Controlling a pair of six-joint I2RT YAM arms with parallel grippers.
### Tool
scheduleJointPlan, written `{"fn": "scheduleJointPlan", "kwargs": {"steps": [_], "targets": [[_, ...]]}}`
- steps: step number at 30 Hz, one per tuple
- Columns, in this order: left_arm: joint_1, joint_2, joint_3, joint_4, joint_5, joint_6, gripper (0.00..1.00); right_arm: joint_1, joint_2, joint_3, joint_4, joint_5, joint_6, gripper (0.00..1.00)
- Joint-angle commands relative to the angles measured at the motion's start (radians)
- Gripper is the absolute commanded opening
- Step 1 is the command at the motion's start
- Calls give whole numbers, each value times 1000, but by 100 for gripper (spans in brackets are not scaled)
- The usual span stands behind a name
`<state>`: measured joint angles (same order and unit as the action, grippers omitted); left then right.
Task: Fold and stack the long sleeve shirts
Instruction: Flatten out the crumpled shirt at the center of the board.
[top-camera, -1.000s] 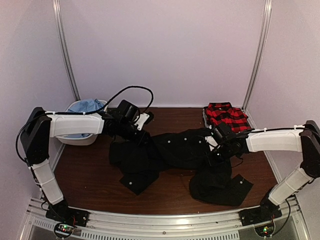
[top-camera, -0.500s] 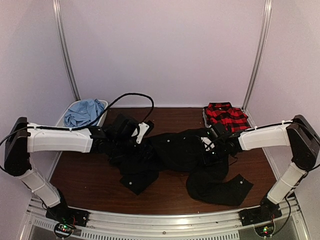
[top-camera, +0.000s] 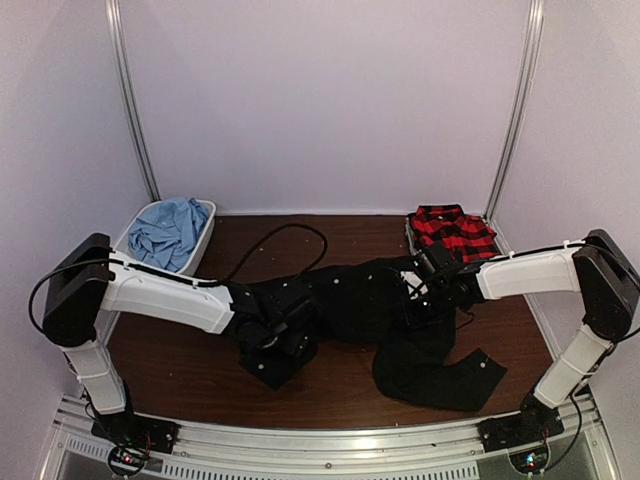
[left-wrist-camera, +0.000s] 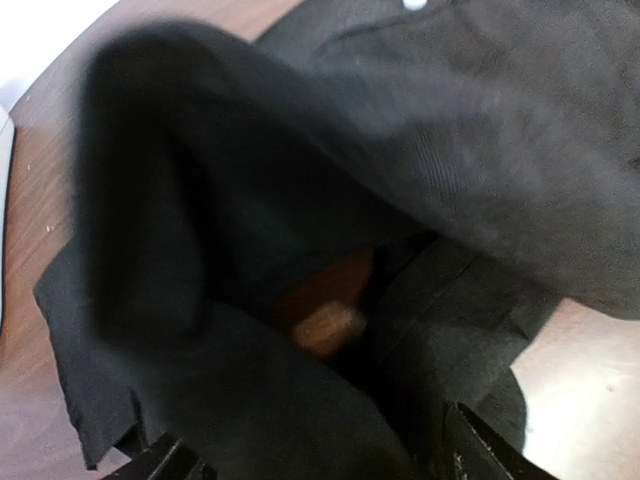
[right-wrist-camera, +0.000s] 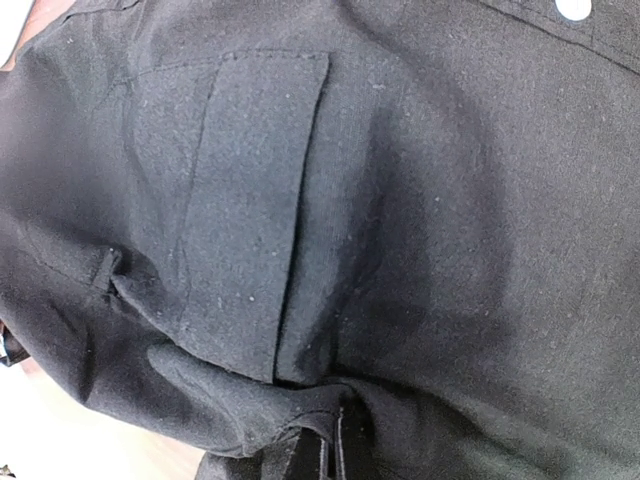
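The black long sleeve shirt (top-camera: 365, 295) lies crumpled across the middle of the brown table. My left gripper (top-camera: 272, 330) sits low on its left part. In the left wrist view its fingertips (left-wrist-camera: 478, 448) stand wide apart, open, with black cloth (left-wrist-camera: 400, 150) bulging between them. My right gripper (top-camera: 428, 288) is at the shirt's right side. It is shut on a pinched fold of the black cloth (right-wrist-camera: 400, 200), seen at the right gripper (right-wrist-camera: 335, 445) in the right wrist view. The red-and-black plaid shirt (top-camera: 452, 233) lies folded at the back right. The light blue shirt (top-camera: 165, 232) lies at the back left.
A white bin (top-camera: 209, 222) holds the light blue shirt at the back left corner. The plaid shirt rests in a tray (top-camera: 409, 236) by the right wall. A black cable (top-camera: 290, 237) loops over the table behind the left arm. Metal rails (top-camera: 330, 440) line the near edge.
My left arm has swung from the back, near the bin, forward and down onto the black shirt's left part, and its jaws have opened. The right gripper has kept its grip, shifting little.
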<state>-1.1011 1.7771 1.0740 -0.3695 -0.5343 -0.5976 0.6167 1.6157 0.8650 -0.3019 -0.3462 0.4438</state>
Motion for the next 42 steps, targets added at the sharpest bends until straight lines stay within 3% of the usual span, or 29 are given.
{"fn": "scheduleJointPlan", "kwargs": {"steps": [1, 10, 18, 25, 33, 42], "targets": [[-12, 64, 46, -61, -89, -82, 78, -5, 0, -2, 36, -13, -10, 0], [-16, 54, 48, -109, -112, -97, 63, -5, 0, -22, 50, -17, -11, 0], [-15, -85, -47, -28, 3, -65, 42, -5, -4, -38, 40, -3, -19, 0], [15, -147, -82, -8, 33, -29, 0, -6, -13, -46, 35, -1, -21, 0], [85, -263, -90, -13, 135, 112, 0, -5, -62, -14, -29, 40, -35, 0], [318, -510, 1, -136, 323, 357, 0, -21, -275, 129, -271, 189, -72, 0]]}}
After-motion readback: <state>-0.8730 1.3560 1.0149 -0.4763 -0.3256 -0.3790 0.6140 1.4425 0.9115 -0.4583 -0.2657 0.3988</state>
